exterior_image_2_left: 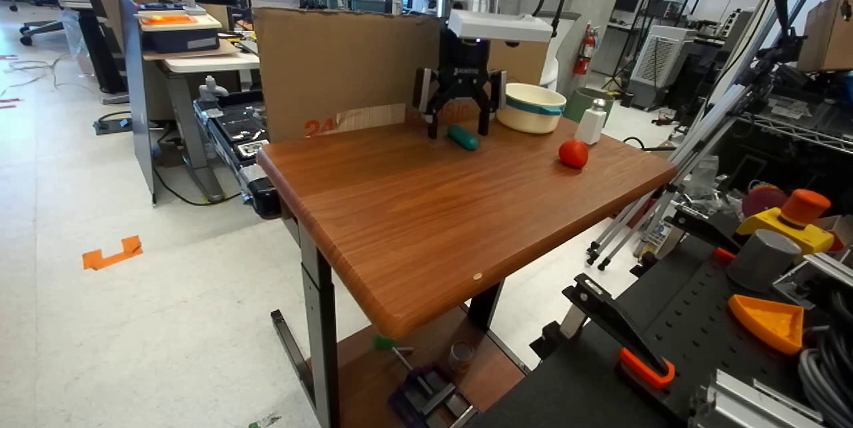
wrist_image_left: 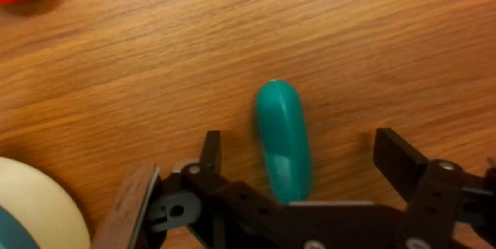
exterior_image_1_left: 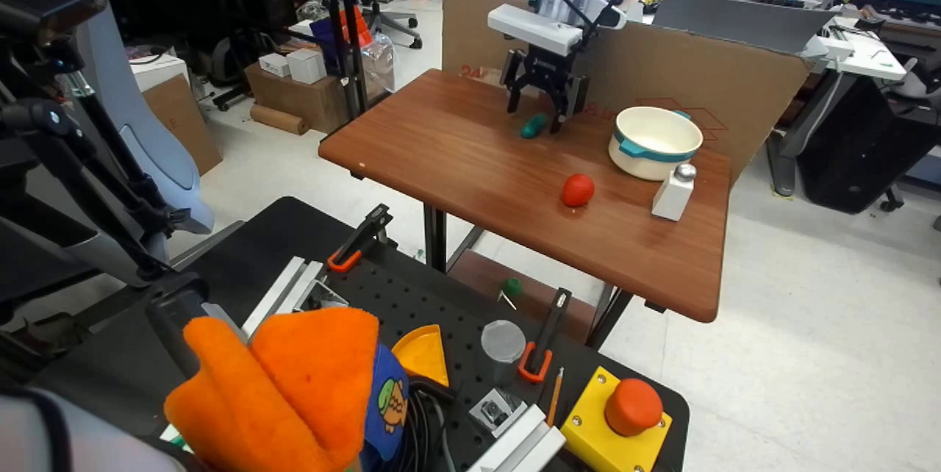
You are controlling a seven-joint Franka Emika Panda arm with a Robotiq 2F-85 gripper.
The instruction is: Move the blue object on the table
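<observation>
The reddish-brown table (exterior_image_1_left: 456, 148) is the broadest thing, its wooden top carrying all the smaller ones. In an exterior view a brown cardboard sheet (exterior_image_1_left: 684, 75) stands behind it, reaching from eleven round to two o'clock. The black fingers (wrist_image_left: 397, 161) hang toward the table's twelve o'clock edge, tips downward and spread well apart; whether they touch the wood, I cannot tell. Between two and three o'clock sits a cream bowl (exterior_image_1_left: 654, 137) with a teal band. Just beside it, at its five o'clock, stands a white shaker (exterior_image_1_left: 672, 197). At the bowl's eight o'clock rests a rounded red object (exterior_image_1_left: 578, 190). The blue object (wrist_image_left: 285, 140), teal and smooth, lies on the table at the red one's eleven o'clock. In the wrist view it runs roughly from twelve to six, between the fingers, with a gap at both nine and three o'clock.
</observation>
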